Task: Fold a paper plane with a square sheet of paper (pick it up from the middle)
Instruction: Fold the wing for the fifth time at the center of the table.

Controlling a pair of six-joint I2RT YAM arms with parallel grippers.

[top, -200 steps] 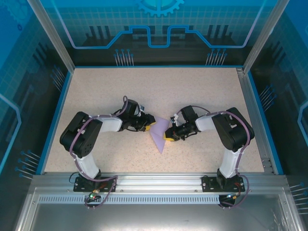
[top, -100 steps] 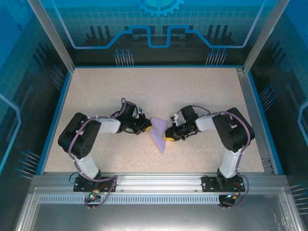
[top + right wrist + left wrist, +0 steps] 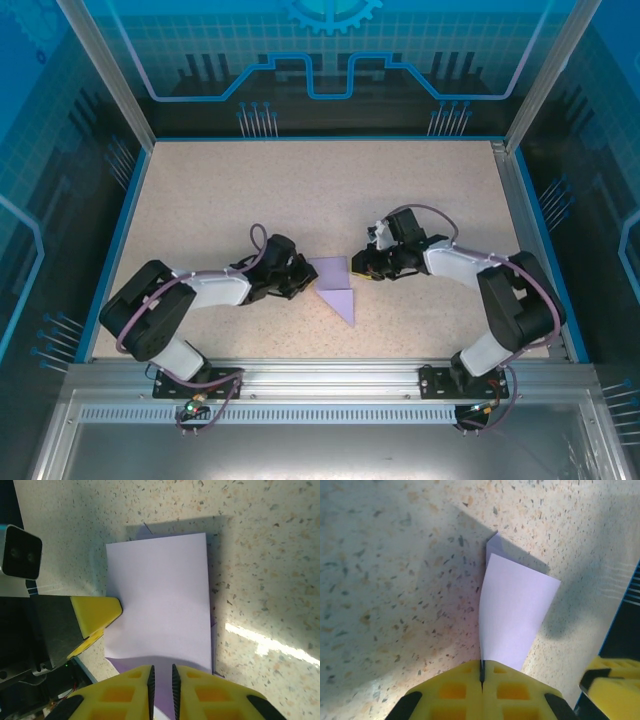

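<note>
Top external: shows folded lavender paper (image 3: 335, 285) mid-surface, flat edge far, point toward arm bases, flanked by left end effector (image 3: 303, 282) and right end effector (image 3: 360, 270). Left wrist adds: yellow fingers (image 3: 451, 690) pressed together, pinching paper's edge, flap casting shadow on speckled surface (image 3: 420, 190). Right wrist: fingers (image 3: 125, 690) nearly together, narrow slit, paper's edge beneath; cannot tell whether gripped. Also catches left fingertip touching paper's side. Around: blue printed panels (image 3: 330, 60), aluminium rail (image 3: 330, 378) at near edge.
</note>
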